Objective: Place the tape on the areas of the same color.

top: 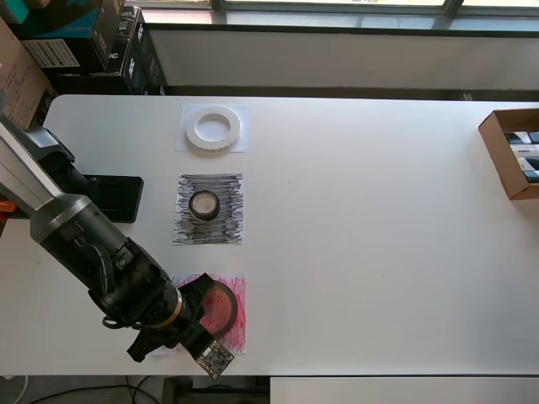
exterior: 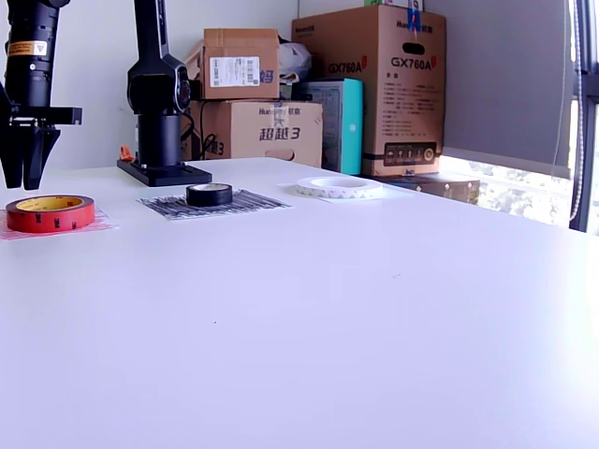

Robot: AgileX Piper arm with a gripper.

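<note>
**Three rolls on matching sheets**

On the white worktop (top: 379, 252), the dark-red roll (exterior: 50, 212) lies on the red-scribbled sheet (top: 237, 316), the black roll (top: 204, 204) on the black-scribbled sheet (top: 210, 209), and the white ring (top: 212, 129) on the plain white sheet (top: 240, 145). The pincer (exterior: 22, 159) hangs above the red roll, empty; its fingers stand partly open.
</note>
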